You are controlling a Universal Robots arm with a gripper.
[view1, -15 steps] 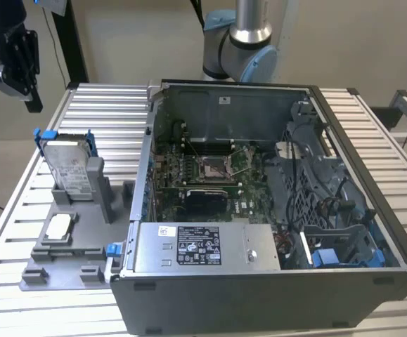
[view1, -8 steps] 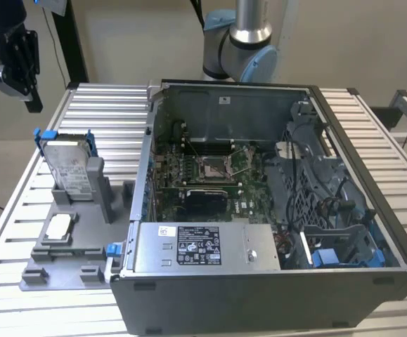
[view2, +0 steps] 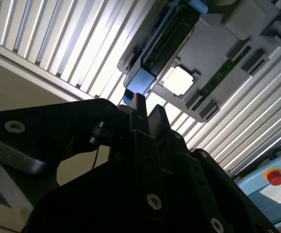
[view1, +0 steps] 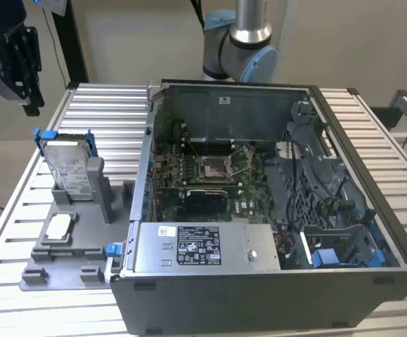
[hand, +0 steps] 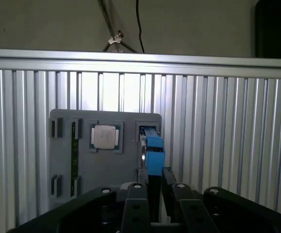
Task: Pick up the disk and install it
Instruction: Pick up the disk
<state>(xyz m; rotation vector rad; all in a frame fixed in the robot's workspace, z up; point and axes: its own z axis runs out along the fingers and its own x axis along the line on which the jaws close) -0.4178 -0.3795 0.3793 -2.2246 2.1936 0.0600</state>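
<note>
Hovering tool (view1: 30,102) above upright disk (view1: 69,165), apart

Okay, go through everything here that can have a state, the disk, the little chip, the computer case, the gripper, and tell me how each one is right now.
disk: standing on edge in the grey holder, not yet picked up.
small chip: lying flat in its recess on the grey holder.
computer case: open, side panel off, inside exposed.
gripper: in the air, apart from the disk, holding nothing.

Black gripper (view1: 31,104) held aloft, pointing downward, jaws seemingly only slightly parted
</note>
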